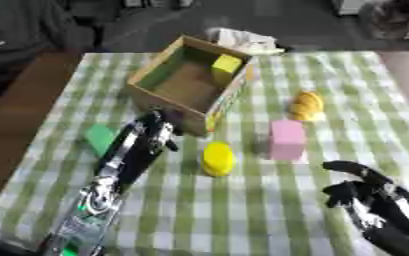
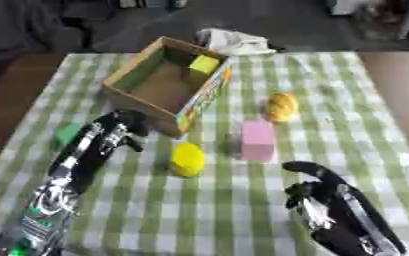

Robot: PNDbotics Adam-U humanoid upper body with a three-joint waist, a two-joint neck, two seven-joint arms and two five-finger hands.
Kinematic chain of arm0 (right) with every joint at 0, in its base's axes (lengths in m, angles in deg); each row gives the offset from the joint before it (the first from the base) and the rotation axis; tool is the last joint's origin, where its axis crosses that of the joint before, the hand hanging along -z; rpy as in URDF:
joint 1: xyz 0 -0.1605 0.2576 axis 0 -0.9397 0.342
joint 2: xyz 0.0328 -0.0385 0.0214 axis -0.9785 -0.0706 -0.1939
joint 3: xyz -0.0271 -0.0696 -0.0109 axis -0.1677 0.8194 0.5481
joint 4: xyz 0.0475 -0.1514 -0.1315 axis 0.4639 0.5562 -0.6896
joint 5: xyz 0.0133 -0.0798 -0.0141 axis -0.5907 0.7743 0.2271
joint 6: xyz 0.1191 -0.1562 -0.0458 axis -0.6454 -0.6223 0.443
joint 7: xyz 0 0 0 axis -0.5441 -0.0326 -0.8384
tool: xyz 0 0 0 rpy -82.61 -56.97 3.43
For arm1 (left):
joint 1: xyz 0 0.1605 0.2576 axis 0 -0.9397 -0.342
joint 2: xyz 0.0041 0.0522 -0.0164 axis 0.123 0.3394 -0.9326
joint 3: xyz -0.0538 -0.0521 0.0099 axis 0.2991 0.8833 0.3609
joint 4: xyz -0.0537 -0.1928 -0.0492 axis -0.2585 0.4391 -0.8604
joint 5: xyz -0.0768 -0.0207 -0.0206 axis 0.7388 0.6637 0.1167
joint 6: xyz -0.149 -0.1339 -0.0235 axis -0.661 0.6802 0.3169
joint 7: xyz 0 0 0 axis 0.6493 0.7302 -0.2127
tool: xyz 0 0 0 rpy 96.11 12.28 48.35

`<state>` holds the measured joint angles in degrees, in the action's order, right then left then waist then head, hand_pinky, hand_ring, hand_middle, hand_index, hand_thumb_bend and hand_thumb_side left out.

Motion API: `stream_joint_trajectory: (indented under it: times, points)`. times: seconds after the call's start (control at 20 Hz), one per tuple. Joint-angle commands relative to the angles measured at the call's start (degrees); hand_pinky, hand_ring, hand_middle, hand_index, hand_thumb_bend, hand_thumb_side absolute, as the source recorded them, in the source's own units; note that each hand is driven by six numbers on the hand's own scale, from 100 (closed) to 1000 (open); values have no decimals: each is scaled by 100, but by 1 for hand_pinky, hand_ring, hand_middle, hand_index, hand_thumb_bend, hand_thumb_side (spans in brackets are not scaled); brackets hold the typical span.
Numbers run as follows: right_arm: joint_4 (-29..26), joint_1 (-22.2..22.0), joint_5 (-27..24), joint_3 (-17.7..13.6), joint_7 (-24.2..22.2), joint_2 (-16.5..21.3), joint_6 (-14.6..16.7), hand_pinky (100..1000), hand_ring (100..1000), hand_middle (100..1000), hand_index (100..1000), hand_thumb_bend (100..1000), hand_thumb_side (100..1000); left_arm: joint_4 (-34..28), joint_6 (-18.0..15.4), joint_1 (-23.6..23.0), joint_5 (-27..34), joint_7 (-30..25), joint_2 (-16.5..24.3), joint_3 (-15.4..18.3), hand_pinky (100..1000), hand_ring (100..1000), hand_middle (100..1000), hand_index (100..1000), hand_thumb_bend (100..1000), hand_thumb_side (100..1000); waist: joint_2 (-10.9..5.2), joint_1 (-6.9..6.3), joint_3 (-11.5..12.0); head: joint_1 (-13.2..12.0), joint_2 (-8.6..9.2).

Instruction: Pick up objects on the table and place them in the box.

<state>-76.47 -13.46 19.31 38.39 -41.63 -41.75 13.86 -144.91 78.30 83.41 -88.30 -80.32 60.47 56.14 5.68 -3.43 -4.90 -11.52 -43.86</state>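
table (image 1: 347, 90) has a green-and-white checked cloth on it. cardboard box (image 1: 190, 82) sits upper-left of centre, open top, turned at an angle. one yellow block (image 1: 227, 66) is already inside, up against the far right wall.

outside the box:
- yellow round object (image 1: 217, 158) on the cloth, just in front of the box's near corner.
- pink block (image 1: 287, 139) standing upright, right of the yellow round one, not touching it.
- orange-yellow rounded object (image 1: 307, 105) further back and right, apart from the pink block. can't make out what it is.
- green block (image 1: 98, 138) on the left, beside the left arm, partly hidden behind it in the right eye view.

left hand (image 1: 158, 131): arm comes up from the lower left, hand is right by the box's near wall, between the green block and the yellow round object. fingers look curled downward, nothing visibly held, but it's blurred, so i can't tell whether it's clenched or relaxed. can't tell if it touches the box either.

right hand (image 2: 317, 185): lower right, over bare cloth, well short of the pink block. fingers wide open, nothing in them, so open and empty.

crumpled pale thing (image 1: 242, 40) at the far table edge behind the box.
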Motion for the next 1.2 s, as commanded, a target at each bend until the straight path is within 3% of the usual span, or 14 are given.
stream_joint_trajectory:
  times: [0.05, 0.25, 0.4, 0.65, 0.75, 0.9, 1.0, 1.1, 1.2]
  points:
    - [-89, 32, -5, -37, -4, 40, 6, 705, 484, 797, 812, 100, 467, -151, -54, 24, -100, 150, 88, 192, 562, 681, 583, 763, 100, 748, -44, 16, 7, -2, -26]
    - [-76, 21, 12, -51, 10, 44, 7, 705, 484, 797, 812, 100, 467, -154, -256, 3, -376, 431, 381, 535, 572, 692, 598, 771, 100, 619, -52, -2, 6, 24, -26]
    - [-67, 13, 28, -57, 14, 70, 11, 705, 484, 797, 813, 100, 467, -154, -511, -25, -639, 540, 773, 795, 604, 721, 643, 790, 100, 446, -66, -41, -3, 53, -26]
    - [-51, -3, 58, -75, 30, 127, 18, 705, 484, 798, 813, 100, 467, -154, -946, -226, -1076, 226, 1478, 1171, 677, 749, 710, 833, 100, 256, -82, -129, -15, 112, -26]
    - [-43, -6, 71, -74, 29, 156, 21, 706, 485, 798, 813, 100, 467, -154, -1033, -343, -1251, 54, 1764, 1282, 708, 747, 724, 846, 100, 244, -88, -173, -20, 128, -26]
    - [-32, -5, 82, -71, 24, 171, 23, 706, 485, 798, 813, 100, 468, -154, -884, -430, -1600, -266, 2303, 1442, 752, 744, 741, 870, 100, 226, -92, -197, -27, 151, -26]
    - [-33, -12, 77, -74, 24, 138, 25, 706, 485, 798, 813, 100, 467, -154, -671, -339, -2740, -914, 2828, 1544, 767, 743, 747, 885, 210, 244, -94, -151, -31, 166, -26]
    - [-33, -25, 80, -80, 25, 130, 24, 706, 485, 798, 813, 100, 467, -154, -509, -236, -3638, -1465, 2914, 1557, 786, 749, 756, 895, 301, 275, -95, -136, -46, 170, -26]
    - [-32, -34, 85, -83, 28, 129, 23, 706, 485, 798, 813, 100, 468, -154, -377, -164, -4125, -1954, 2941, 1536, 796, 751, 763, 899, 352, 299, -93, -134, -61, 174, -26]
